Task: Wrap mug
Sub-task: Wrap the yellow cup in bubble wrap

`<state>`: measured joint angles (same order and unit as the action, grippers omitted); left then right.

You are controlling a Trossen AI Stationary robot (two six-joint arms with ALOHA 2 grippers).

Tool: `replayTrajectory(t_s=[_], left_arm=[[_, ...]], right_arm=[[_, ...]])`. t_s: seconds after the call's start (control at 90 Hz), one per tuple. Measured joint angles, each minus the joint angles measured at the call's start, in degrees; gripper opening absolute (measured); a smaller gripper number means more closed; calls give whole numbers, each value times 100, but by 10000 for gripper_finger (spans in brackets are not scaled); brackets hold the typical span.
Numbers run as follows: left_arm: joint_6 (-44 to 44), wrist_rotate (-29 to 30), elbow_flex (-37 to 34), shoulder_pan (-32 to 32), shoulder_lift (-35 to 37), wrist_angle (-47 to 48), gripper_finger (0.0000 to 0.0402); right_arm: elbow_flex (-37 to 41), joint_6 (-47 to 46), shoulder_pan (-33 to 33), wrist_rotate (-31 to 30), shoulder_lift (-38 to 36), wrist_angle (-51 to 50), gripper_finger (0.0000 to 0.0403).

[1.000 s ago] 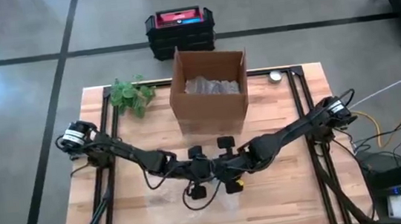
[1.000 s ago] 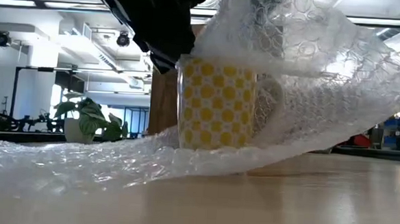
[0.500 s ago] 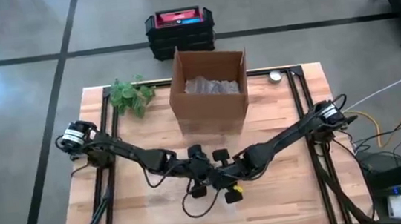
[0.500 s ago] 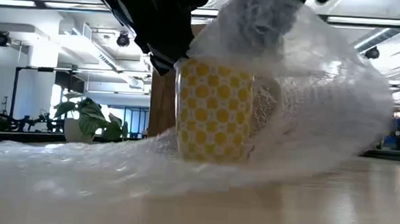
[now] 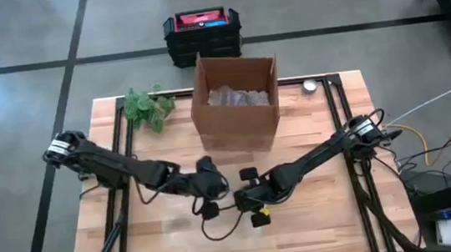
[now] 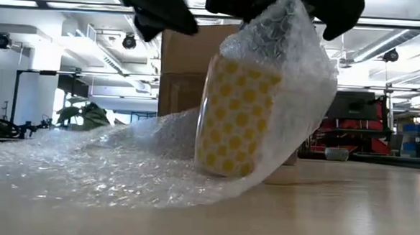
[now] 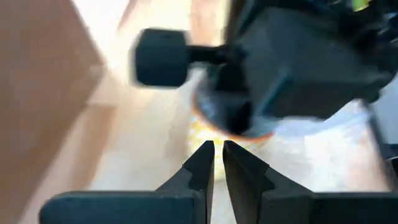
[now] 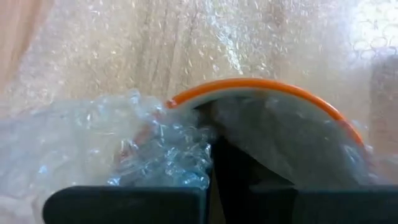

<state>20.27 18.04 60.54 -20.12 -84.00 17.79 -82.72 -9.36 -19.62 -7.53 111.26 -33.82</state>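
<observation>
We note the left hand (image 5: 207, 186) has drawn back toward 9 o'clock since a second ago, off the mug (image 6: 235, 115); its fingers (image 7: 200, 163) are pressed together on nothing. The right hand (image 5: 250, 200) has moved toward 6 o'clock and pinches a bunch of bubble wrap (image 8: 158, 152) over the mug's orange rim (image 8: 261, 87). The mug, upright before, now tilts on the table (image 6: 349, 211), sitting below the cardboard box (image 5: 235, 100), centre of the table, wrap (image 6: 85, 165) trailing toward the left arm's side. We judge one fold done; the far side remains uncovered.
</observation>
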Motion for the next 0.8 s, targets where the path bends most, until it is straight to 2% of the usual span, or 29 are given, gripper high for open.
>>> replayTrajectory(t_s=[0.111,0.289,0.378,0.511,0.644,0.8], left_arm=[[-27,335,-261,8,-37,-291,21],[-348,334,-836,55,-291,-2191,21],[-522,149,-981,76,-429,-2902,21],[-576,-6,-1014,103,-632,-2921,21],[-579,-427,-991,111,-871,-3272,21],[-544,-501,-982,111,-1149,-3558,21]], right_arm=[[0,20,2,2,0,47,2],[0,41,11,0,0,158,2],[0,41,15,0,0,163,2],[-2,48,15,0,-2,160,2],[-2,54,15,0,-4,160,2],[-4,94,15,-2,-9,158,2]])
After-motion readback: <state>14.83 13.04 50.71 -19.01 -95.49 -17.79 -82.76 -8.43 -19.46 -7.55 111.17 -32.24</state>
